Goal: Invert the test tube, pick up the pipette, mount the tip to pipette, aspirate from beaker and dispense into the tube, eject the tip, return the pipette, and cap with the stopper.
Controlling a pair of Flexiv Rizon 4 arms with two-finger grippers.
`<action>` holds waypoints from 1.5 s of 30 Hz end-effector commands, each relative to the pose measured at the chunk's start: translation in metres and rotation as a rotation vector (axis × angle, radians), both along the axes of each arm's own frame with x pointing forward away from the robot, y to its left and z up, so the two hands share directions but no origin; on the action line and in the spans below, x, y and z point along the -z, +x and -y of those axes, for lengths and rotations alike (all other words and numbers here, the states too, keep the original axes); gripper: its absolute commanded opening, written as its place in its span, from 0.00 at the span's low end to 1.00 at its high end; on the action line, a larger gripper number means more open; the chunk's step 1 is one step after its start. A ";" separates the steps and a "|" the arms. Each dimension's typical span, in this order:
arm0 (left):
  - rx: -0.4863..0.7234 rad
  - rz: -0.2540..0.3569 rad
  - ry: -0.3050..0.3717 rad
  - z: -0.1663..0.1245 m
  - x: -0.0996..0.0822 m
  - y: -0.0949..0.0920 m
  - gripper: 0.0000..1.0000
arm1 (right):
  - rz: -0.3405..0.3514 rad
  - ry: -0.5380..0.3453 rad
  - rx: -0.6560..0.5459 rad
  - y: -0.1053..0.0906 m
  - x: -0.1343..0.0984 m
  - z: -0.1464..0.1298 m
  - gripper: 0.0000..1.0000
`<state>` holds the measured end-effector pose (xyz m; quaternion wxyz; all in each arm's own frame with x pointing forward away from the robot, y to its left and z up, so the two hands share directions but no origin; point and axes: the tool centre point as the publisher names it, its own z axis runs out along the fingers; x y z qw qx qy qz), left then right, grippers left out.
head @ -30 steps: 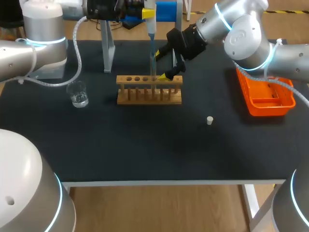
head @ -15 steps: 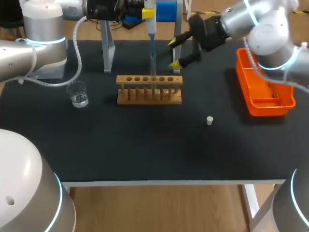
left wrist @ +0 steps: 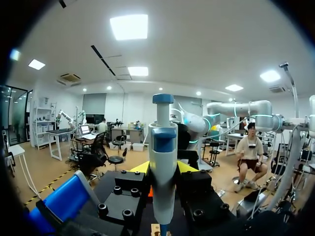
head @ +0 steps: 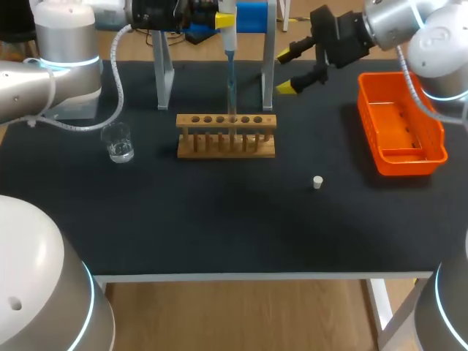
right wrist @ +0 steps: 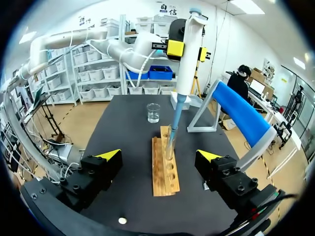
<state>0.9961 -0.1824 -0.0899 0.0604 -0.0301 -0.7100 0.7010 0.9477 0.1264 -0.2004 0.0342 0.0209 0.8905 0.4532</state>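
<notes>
Pipette (head: pixel 228 36) top cut off at head view's edge; its body partly covers left gripper (left wrist: pixel 163 168) tips; test tube (right wrist: pixel 171 143) level unreadable.

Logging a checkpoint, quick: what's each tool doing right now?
Left tool: closed, holding the pipette.
Right tool: open, holding nothing.

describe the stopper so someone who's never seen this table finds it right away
Find the orange tray at the right and the wooden rack in the middle. Between them, nearer the front edge, sits the stopper, a tiny white plug alone on the dark table.
</notes>
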 end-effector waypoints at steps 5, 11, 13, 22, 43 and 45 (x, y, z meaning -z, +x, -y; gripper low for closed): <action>0.001 0.001 0.000 0.000 0.000 0.000 0.00 | 0.004 -0.004 0.008 -0.005 -0.021 0.003 1.00; 0.001 0.001 0.000 0.000 0.000 0.000 0.00 | -0.030 -0.005 0.056 -0.012 -0.064 0.012 1.00; 0.001 0.001 0.000 0.000 0.000 0.000 0.00 | -0.045 0.013 0.056 -0.012 -0.076 0.015 1.00; 0.001 0.001 0.000 0.000 0.000 0.000 0.00 | -0.049 0.032 0.098 -0.008 -0.102 0.015 1.00; 0.001 0.001 0.000 0.000 0.000 0.000 0.00 | -0.060 0.001 0.124 0.006 -0.143 -0.010 1.00; 0.001 0.001 0.000 0.000 0.000 0.000 0.00 | -0.063 -0.012 0.136 0.009 -0.149 -0.018 0.79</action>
